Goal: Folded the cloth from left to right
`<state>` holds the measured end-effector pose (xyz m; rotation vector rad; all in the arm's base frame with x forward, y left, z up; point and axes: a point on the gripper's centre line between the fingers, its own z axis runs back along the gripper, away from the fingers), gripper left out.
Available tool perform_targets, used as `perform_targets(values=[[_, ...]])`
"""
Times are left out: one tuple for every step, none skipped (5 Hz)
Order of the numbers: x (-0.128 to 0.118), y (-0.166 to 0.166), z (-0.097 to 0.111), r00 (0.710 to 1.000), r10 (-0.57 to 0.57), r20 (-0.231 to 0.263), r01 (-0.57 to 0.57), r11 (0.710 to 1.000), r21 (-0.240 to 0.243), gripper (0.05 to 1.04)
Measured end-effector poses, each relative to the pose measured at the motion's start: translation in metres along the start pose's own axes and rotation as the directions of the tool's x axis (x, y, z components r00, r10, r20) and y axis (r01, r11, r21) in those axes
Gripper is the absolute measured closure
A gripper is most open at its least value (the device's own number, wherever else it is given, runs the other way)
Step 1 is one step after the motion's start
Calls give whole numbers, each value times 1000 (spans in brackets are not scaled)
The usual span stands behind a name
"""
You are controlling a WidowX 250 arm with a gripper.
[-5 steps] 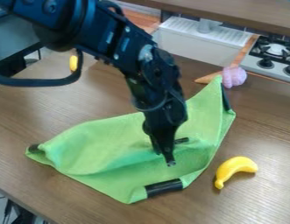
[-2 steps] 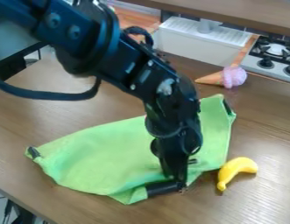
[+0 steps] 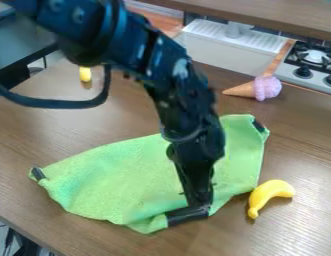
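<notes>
The gripper [image 3: 200, 204] hangs low over the near edge of the green cloth [image 3: 121, 182], its tip at the black strip [image 3: 184, 216] on that edge. Spread across the middle of the wooden table, the cloth has soft wrinkles and black patches at its far left and upper right corners. Behind the arm, part of its centre is hidden. Whether the tip holds any fabric cannot be made out.
A yellow banana [image 3: 266, 196] lies at the cloth's right edge. Beyond the upper right corner is a toy ice cream cone [image 3: 260, 89]. A yellow object [image 3: 85, 74] sits at upper left; sink and stove stand behind.
The gripper has moved slightly closer to the near black strip. The cloth's upper right corner has dropped away from the ice cream cone, and the raised folds have flattened.
</notes>
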<state>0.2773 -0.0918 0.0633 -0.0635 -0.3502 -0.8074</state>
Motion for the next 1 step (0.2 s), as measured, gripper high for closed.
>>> perform_targets(values=[[11,16,35,993,-3,118,6,999,-31,83]])
